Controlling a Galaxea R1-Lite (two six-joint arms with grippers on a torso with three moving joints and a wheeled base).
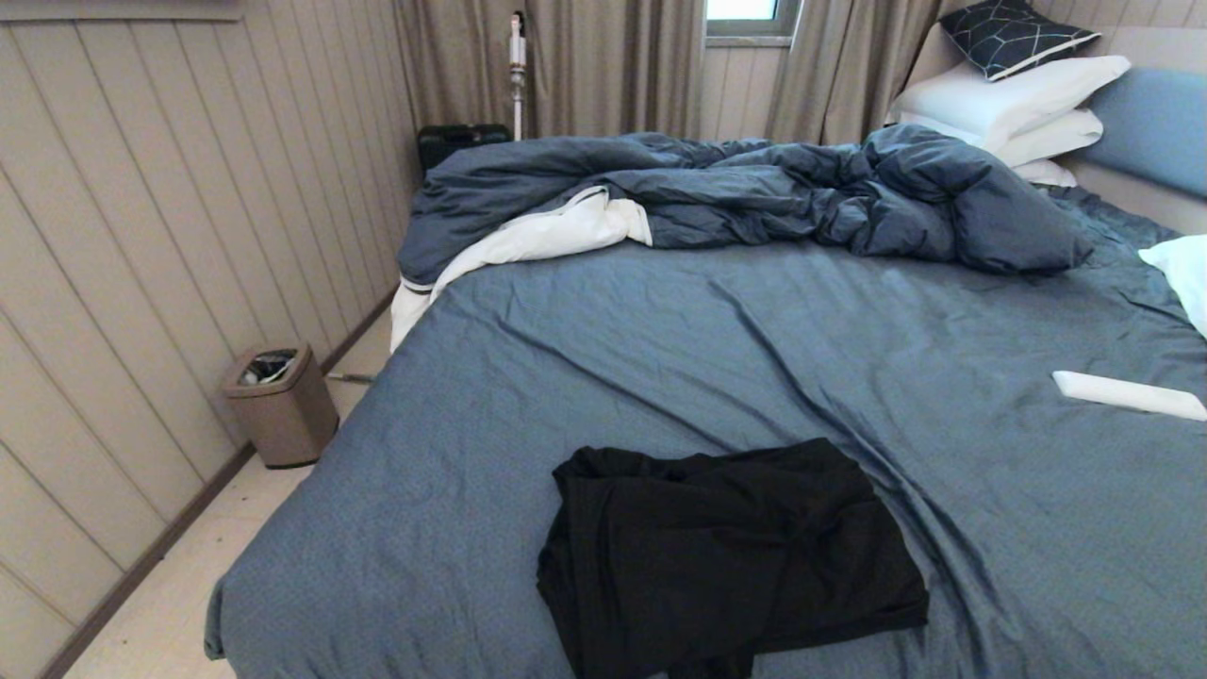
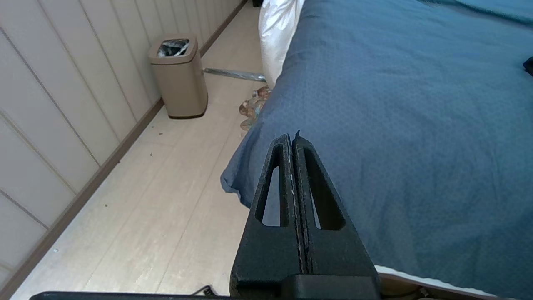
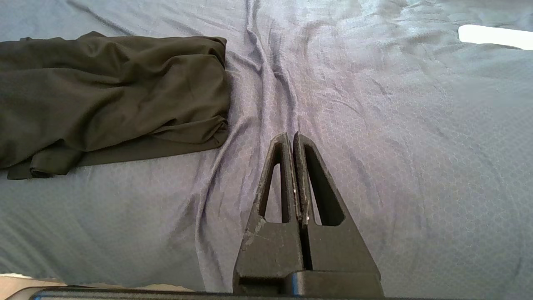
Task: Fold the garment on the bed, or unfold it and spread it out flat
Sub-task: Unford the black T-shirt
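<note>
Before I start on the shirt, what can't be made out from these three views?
- Black shirt: its near hem runs off the bottom edge of the head view; bunched folds hide any print.
- Shirt in the right wrist view: cut off at the picture's edge.
- Left gripper and right gripper: both absent from the head view.
- Small bin: contents too small to tell.

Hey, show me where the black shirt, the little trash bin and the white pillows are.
black shirt [image 1: 726,556], head view, middle of the crumpled fabric.
trash bin [image 1: 281,405], head view, its front wall.
white pillows [image 1: 1014,99], head view, the top pillow's side.
</note>
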